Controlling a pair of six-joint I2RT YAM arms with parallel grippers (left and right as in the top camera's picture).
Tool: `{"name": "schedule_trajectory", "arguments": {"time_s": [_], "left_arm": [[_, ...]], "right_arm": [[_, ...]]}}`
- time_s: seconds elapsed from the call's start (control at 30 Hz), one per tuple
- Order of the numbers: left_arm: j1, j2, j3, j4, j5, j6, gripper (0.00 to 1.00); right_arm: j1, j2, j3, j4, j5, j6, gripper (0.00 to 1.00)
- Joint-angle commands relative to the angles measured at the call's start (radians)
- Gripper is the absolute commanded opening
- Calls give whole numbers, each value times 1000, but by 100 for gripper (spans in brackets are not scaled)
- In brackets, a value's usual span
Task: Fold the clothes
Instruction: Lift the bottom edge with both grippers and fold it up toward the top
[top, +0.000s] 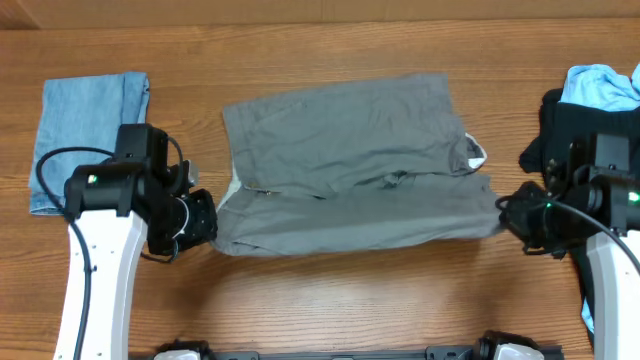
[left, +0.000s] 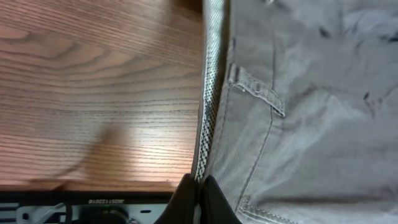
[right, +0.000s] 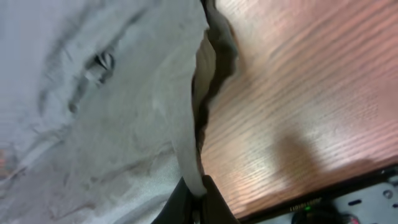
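Note:
The grey shorts (top: 350, 170) lie across the middle of the table, the near half folded up with its edge held between both grippers. My left gripper (top: 205, 222) is shut on the shorts' left edge; the left wrist view shows the fingers (left: 198, 186) pinching the patterned waistband trim (left: 210, 93) beside a belt loop. My right gripper (top: 512, 215) is shut on the shorts' right edge; the right wrist view shows its fingers (right: 198, 193) pinching a fold of grey cloth (right: 112, 112).
A folded blue denim garment (top: 85, 125) lies at the far left. A black garment (top: 580, 125) with a light blue cloth (top: 603, 88) on it sits at the right edge, under the right arm. Bare wood shows near the front.

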Motion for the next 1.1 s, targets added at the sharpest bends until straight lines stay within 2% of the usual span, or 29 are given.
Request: {"name": "schedule_trajectory", "arguments": {"time_s": [0.0,0.37,0.6,0.83,1.07], "left_arm": [[-1,-3,18,26,-8,-40,4],[-1,112,37,121,-7,-71,4],[-1,200,109,159,-30,-77,4],[0,278,170,216,-30,-85,4],[0,293,232,327,-42,-88,4]], "right_arm": [[3,66,83,7,51,-45,4],[5,325,275,49,39,-108,4],[19,360,330,149,25,-113,4],[105,362,332,323,13,-123,4],[137,362,332,474,25,-108,4]]}}
